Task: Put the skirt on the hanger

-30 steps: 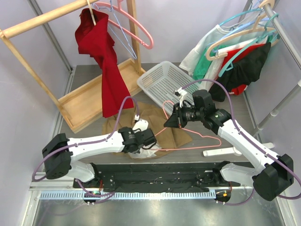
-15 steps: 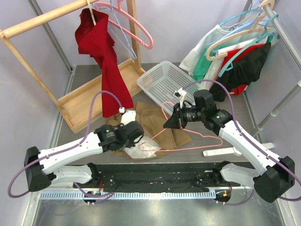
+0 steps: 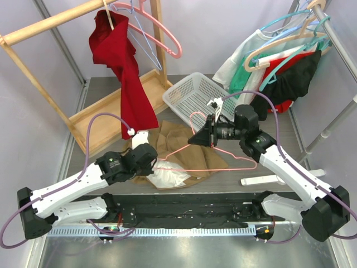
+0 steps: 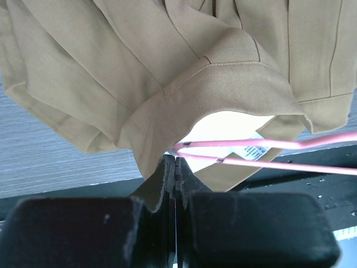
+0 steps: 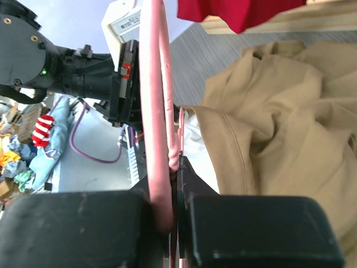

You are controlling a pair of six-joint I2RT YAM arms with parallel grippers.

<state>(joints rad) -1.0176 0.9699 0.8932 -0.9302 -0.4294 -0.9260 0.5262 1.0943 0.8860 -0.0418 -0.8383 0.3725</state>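
While the right pincer [image 3: 196,139] grips the hanger [image 3: 212,169], the left pincer [image 4: 174,167] pinches the skirt [image 4: 223,89] beside its tip.

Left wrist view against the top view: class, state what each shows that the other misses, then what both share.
Only the left wrist view shows the left gripper pinched shut on the edge of the skirt, and a small printed label inside it. Only the top view shows the right gripper holding the hanger near its hook, the red garment on the wooden rack, and the basket. Both show the tan skirt and the pink hanger.
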